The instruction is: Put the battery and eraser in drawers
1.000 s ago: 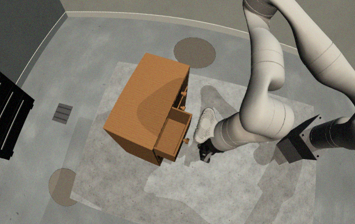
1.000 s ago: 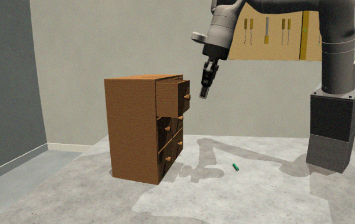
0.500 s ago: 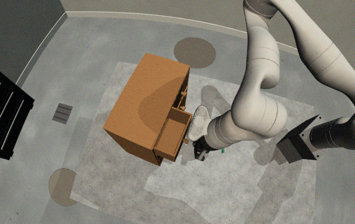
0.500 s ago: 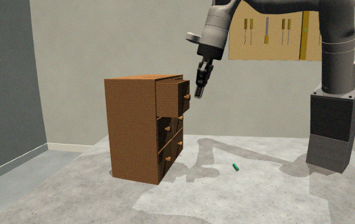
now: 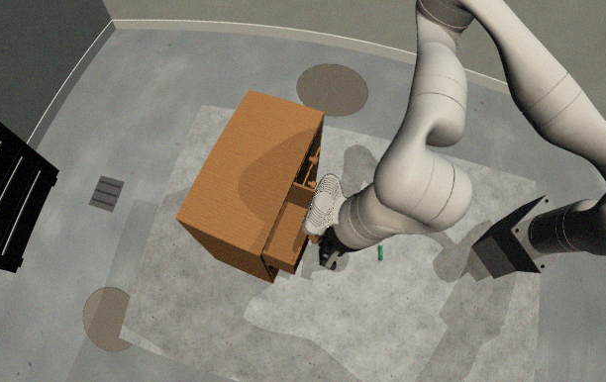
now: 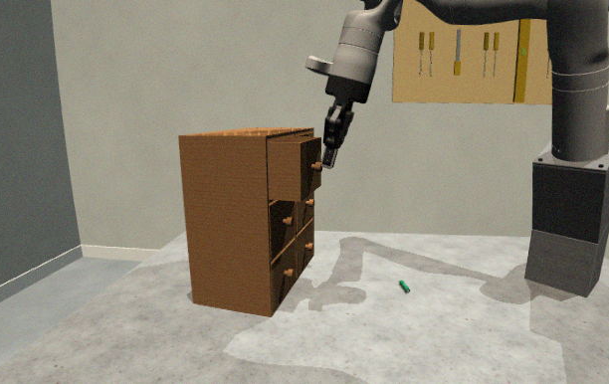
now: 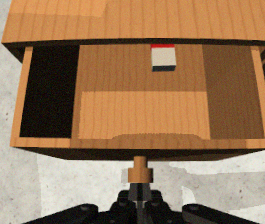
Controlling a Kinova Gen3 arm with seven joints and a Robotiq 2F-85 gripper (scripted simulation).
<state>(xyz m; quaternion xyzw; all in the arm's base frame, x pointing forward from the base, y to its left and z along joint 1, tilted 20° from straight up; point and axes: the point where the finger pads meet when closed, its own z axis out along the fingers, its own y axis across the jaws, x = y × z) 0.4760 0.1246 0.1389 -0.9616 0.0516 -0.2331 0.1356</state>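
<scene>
One long pale arm [image 5: 421, 193] [image 6: 356, 45] reaches over the table, bringing its jaws down, tilted, in front of the chest [image 5: 241, 163] [image 6: 227, 224] [image 7: 183, 20]. The chest stands upright, its drawer fronts facing the jaws. Behind the jaws, well apart from them, is the arm's dark pedestal [image 5: 493, 252] [image 6: 567, 199]. Directly ahead of the jaws, the top row's left drawer [image 5: 287, 228] [image 6: 284, 169] [image 7: 43, 142] is partly out and looks about level. The gripper [image 5: 330, 262] [image 6: 329, 159] [image 7: 139, 196] is clenched, with nothing between its fingers. Below the jaws, well apart, a green cylinder [image 5: 380, 252] [image 6: 404, 287] lies on the table, on the pedestal side of them. Past the drawer front from the jaws, the eraser [image 7: 163, 56] lies on the drawer's floor, its red part running under the chest's top edge. Right at the fingertips is the drawer's knob [image 5: 313, 239] [image 6: 316, 165] [image 7: 140, 174]; whether they touch, I cannot tell.
</scene>
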